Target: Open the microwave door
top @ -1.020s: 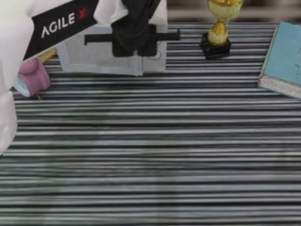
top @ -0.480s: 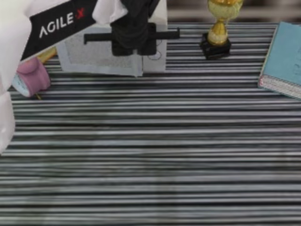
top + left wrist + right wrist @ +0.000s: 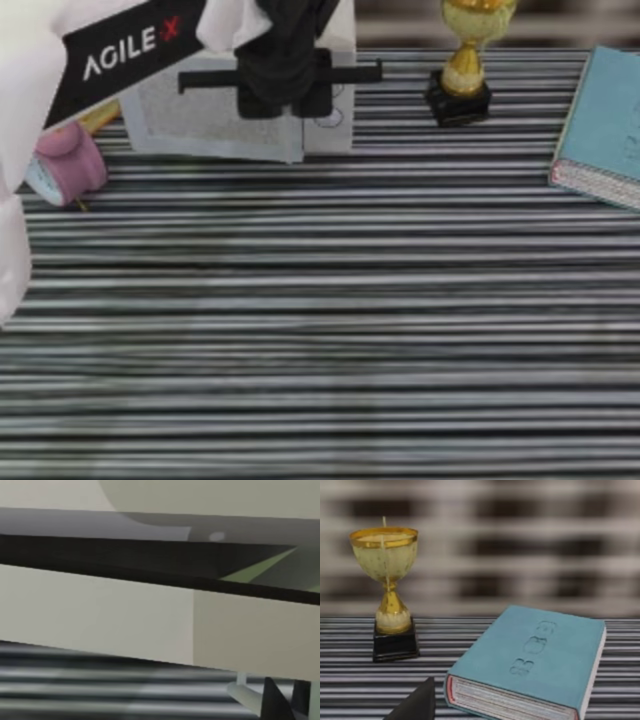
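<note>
the microwave (image 3: 330, 90) sits at the far edge of the striped surface (image 3: 320, 330), toward the top view's left, mostly hidden under my left arm. the microwave door (image 3: 205, 120) shows as a pale panel with a speckled grey window, its near edge running along the front from the left toward the middle, and it looks tilted a little away from the body of the oven, though how far it stands ajar cannot be told from above. in the left wrist view the microwave (image 3: 250, 630) fills the picture as cream walls with a dark gap running across them and a greenish patch inside that gap. the left claw (image 3: 285, 85) is a black block with a crossbar pressed right over the front of the microwave, above the door's right end; whether its fingers are spread or closed on anything cannot be told, since the arm's own body covers them. just beside the door's left end lies a small pink clock (image 3: 65, 165), touching the surface under the white arm. to the right of the microwave, well apart from it, a gold trophy (image 3: 465, 65) stands upright on a black base. further right, at the surface's right edge, a blue book (image 3: 605, 125) lies flat. the right wrist view shows the trophy (image 3: 390, 590) and the book (image 3: 535, 655) near each other; of the right claw only a dark tip (image 3: 417, 705) is seen, state unclear.
</note>
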Robot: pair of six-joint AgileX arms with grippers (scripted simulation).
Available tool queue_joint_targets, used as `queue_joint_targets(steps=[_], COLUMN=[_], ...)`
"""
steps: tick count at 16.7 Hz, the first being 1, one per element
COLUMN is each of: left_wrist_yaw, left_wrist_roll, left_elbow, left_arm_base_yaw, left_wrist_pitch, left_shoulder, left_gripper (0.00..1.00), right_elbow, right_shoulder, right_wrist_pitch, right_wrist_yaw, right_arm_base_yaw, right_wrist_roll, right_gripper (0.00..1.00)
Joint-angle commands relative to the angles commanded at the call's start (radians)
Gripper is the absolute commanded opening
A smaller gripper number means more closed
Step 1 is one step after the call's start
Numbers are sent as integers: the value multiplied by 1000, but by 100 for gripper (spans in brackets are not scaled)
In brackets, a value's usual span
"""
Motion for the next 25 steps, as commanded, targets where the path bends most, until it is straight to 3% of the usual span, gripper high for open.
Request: queue_joint_targets(steps=[10,17,25], left_wrist_yaw=[6,45,46], left_wrist_roll=[-1,94,95], left_elbow=[-5,-145,-148], left_arm_base_yaw=[-6,8,9], left_wrist_pitch=[3,76,78], left_shoulder=[3,-91,-93], left_gripper=[0,0,0], right_elbow=[0,0,0], right_shoulder=[0,0,0], right_wrist_pitch=[0,0,0], right_wrist_yaw=[0,0,0], right_arm_base_yaw=[0,0,0], right_wrist_roll=[0,0,0], right_gripper=[100,100,100])
